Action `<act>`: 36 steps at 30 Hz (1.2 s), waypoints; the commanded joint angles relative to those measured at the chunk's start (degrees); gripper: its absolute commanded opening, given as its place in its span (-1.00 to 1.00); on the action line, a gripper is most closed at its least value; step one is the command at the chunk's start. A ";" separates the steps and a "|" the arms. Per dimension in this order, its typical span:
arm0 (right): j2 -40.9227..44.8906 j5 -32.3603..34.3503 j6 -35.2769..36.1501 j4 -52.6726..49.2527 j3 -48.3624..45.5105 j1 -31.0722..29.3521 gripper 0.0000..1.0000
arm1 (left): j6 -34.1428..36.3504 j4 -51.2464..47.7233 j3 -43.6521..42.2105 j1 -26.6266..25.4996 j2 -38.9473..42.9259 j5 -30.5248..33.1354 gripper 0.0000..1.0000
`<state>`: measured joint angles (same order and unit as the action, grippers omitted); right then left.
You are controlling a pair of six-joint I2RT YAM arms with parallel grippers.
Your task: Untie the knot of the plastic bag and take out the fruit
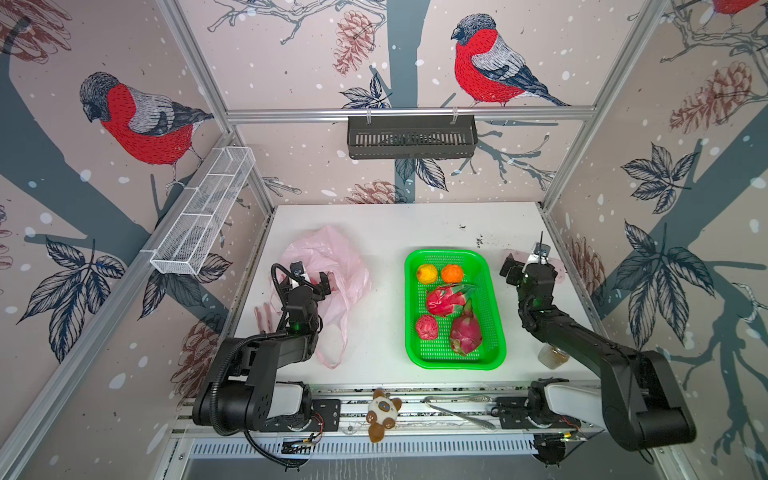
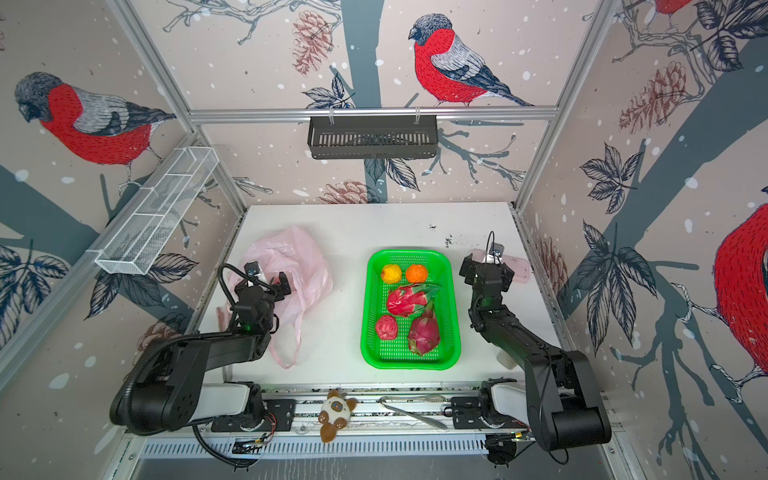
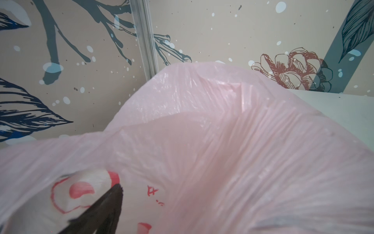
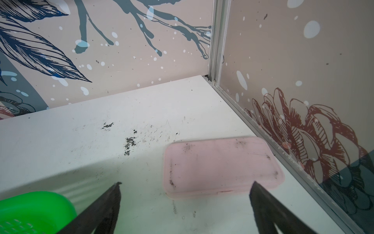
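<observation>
**mango_mike:** So where's the fruit, and why is it all laid out like that?

**yam_watcher:** Read a top view like a clock, with 12 at the back wall. All five pieces sit in the green basket [image 1: 457,365], right of centre on the table [image 1: 374,232]. None are in the plastic bag [image 1: 332,257], which slumps at 9 o'clock from the basket. My guess is the basket walls keep the yellow ball [image 1: 427,273], orange ball [image 1: 452,274] and red bumpy ball [image 1: 427,327] from rolling off.

**mango_mike:** Grippers?

**yam_watcher:** The left gripper [image 1: 311,275] hangs over the bag with its jaws spread wide, clamping nothing. In the left wrist view one finger [image 3: 113,194] lies against the film. The right gripper [image 4: 186,183] is wide too and empty, out at 2 o'clock above a flat pink case [image 4: 222,162]. I reckon it's just keeping clear.

**mango_mike:** Which way does stuff point?

**yam_watcher:** The bag's long axis runs 12 to 6, closed end toward 12, with a handle loop [image 1: 332,353] trailing toward 6. I can't spot any knot and the handles look loose, so I'd call it untied. One dragon fruit [image 1: 442,301] lies crosswise with its green tip toward 3. The other dragon fruit [image 1: 466,332] lies 12 to 6, narrow end at 12.
</observation>
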<state>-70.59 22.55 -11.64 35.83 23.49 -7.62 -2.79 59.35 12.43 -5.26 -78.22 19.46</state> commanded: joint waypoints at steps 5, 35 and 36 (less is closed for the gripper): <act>-0.96 -0.68 4.09 10.08 -2.99 -0.12 0.99 | 1.63 14.68 -1.22 1.43 -4.79 -1.67 0.95; -14.47 -6.42 3.73 36.30 -12.54 6.57 0.99 | 2.19 17.11 0.42 1.63 -11.17 -3.97 0.96; -14.64 -6.28 3.75 36.86 -12.64 6.55 0.99 | 2.18 17.11 0.45 1.65 -11.18 -3.98 0.96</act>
<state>-85.10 16.34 -7.38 68.47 10.96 -1.08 -1.37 74.50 12.47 -3.79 -89.36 16.05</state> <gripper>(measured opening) 0.995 0.978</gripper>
